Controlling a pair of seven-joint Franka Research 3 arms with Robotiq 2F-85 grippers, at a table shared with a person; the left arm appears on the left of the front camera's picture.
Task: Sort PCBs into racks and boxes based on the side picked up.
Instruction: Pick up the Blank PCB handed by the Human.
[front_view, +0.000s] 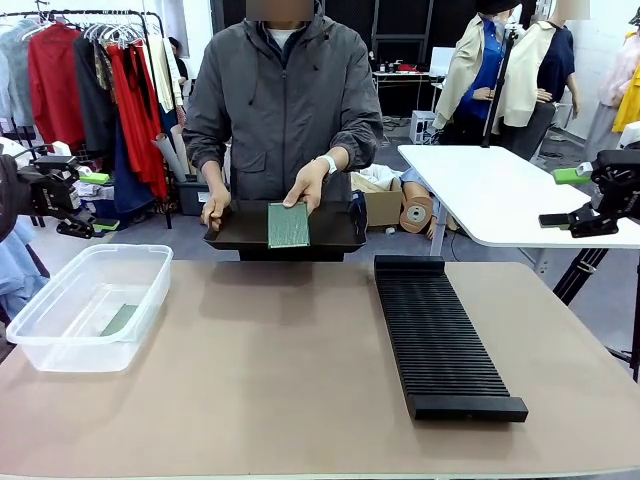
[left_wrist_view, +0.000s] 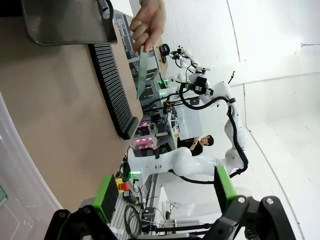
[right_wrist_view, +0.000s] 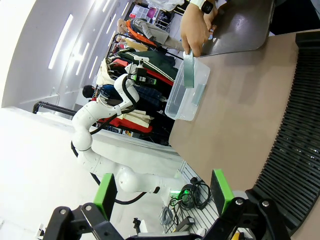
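PCB (front_view: 288, 224), green face outward, is being held up by the person's hand (front_view: 306, 184) over the black tray (front_view: 335, 232) at upper centre, apparently showing its side for pickup, while left tool (left_wrist_view: 165, 192) and right tool (right_wrist_view: 162, 192) are hanging spread, empty, at the frame's edges.
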